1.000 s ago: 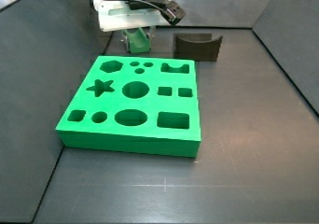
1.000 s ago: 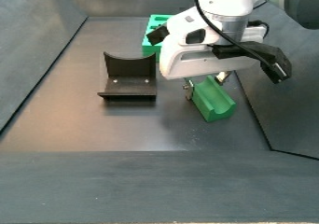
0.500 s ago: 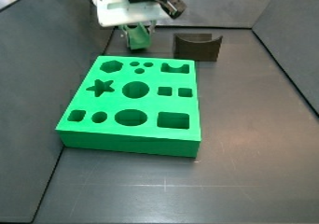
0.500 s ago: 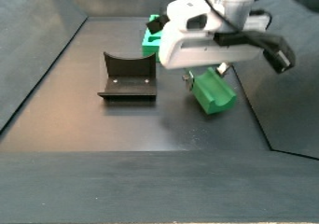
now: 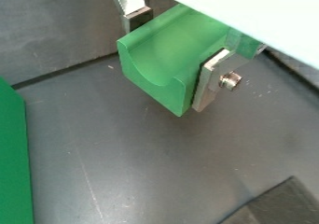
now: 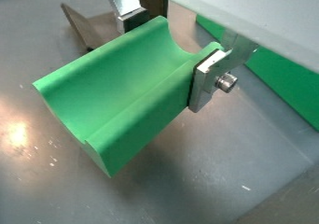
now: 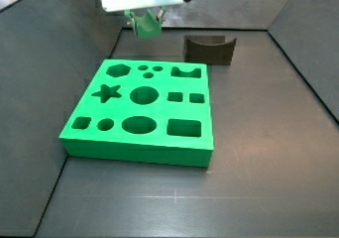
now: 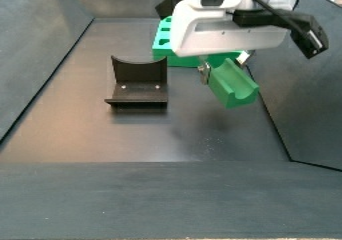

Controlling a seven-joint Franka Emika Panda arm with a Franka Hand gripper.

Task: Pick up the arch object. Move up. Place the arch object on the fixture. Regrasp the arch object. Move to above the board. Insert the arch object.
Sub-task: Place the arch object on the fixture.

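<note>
The arch object (image 5: 169,58) (image 6: 118,102) is a small bright green block with a curved trough along one face. My gripper (image 5: 174,50) (image 6: 173,46) is shut on it, silver fingers (image 5: 212,78) (image 6: 210,78) pressed to its two sides. In both side views the gripper (image 7: 146,24) (image 8: 221,74) holds the arch object (image 7: 146,27) (image 8: 231,84) in the air, well above the dark floor. The board (image 7: 139,108) (image 8: 166,34), a large green slab with shaped cutouts, lies below. The dark fixture (image 7: 209,49) (image 8: 135,81) with its U-shaped dip stands apart from the gripper.
Dark walls enclose the floor on several sides (image 7: 298,73) (image 8: 54,54). An edge of the board (image 5: 10,162) (image 6: 268,74) shows in both wrist views, and a corner of the fixture (image 6: 85,24) lies behind the arch object.
The gripper has risen with the arch object in it; in both side views it stands higher than a second ago. Board and fixture have not moved.
</note>
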